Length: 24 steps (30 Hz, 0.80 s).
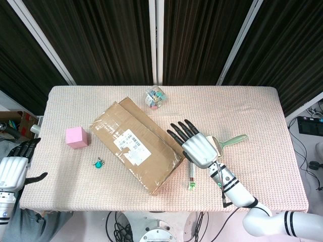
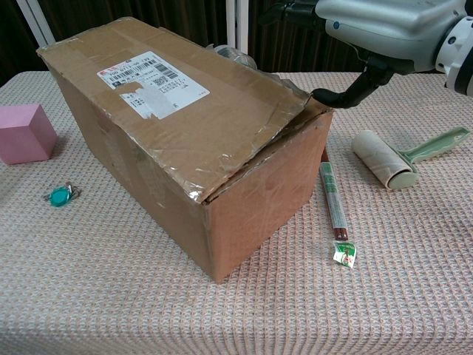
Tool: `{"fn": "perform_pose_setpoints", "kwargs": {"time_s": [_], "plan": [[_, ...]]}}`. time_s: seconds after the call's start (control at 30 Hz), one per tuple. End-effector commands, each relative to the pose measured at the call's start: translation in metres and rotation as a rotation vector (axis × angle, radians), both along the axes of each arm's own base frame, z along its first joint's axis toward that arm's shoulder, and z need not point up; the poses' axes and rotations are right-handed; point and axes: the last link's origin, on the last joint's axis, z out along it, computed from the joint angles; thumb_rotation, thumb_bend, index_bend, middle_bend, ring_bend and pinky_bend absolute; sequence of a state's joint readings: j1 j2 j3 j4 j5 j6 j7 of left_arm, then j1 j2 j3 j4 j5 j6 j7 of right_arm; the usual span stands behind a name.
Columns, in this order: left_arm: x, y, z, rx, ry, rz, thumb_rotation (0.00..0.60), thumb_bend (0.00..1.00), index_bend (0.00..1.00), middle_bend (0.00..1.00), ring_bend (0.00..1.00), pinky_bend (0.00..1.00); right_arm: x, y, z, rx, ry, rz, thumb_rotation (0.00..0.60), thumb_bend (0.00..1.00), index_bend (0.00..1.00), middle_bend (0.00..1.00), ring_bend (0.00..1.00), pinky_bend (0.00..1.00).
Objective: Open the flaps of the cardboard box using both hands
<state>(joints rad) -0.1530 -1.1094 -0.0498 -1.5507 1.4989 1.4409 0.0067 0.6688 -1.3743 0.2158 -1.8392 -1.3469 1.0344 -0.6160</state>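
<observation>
Cardboard box [image 1: 137, 143], rectangular, tape-glossy flaps closed, on woven tablecloth [image 1: 262, 111].

Bright, even overhead light; soft shadows; both views sharp, glare on tape, dark curtained backdrop.

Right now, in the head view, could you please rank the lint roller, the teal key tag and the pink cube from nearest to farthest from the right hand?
1. Lint roller, just beside the right hand.
2. Teal key tag, beyond the box, near the front edge.
3. Pink cube, farthest, toward the table's left end.
</observation>
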Motion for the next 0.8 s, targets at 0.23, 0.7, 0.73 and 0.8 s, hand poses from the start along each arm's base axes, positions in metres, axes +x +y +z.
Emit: {"fn": "perform_pose_setpoints", "kwargs": {"time_s": [0.23, 0.7, 0.73, 0.8], "plan": [[-0.001, -0.003, 0.002, 0.006, 0.003, 0.003, 0.561, 0.00, 0.07, 0.10, 0.13, 0.23, 0.009, 0.002, -0.019, 0.053, -0.033, 0.051, 0.600, 0.30, 0.00, 0.00, 0.00, 0.00], [-0.001, -0.005, 0.006, 0.025, 0.003, 0.001, 0.565, 0.00, 0.07, 0.10, 0.13, 0.23, 0.036, 0.010, -0.016, 0.013, -0.193, 0.167, 0.600, 0.30, 0.00, 0.00, 0.00, 0.00], [-0.001, -0.005, 0.006, 0.027, 0.003, 0.001, 0.568, 0.00, 0.07, 0.10, 0.13, 0.23, 0.039, 0.011, -0.016, 0.010, -0.209, 0.180, 0.600, 0.30, 0.00, 0.00, 0.00, 0.00], [-0.001, -0.006, 0.007, 0.029, 0.003, 0.000, 0.569, 0.00, 0.07, 0.10, 0.13, 0.23, 0.045, 0.013, -0.016, 0.011, -0.243, 0.207, 0.600, 0.30, 0.00, 0.00, 0.00, 0.00]]}}
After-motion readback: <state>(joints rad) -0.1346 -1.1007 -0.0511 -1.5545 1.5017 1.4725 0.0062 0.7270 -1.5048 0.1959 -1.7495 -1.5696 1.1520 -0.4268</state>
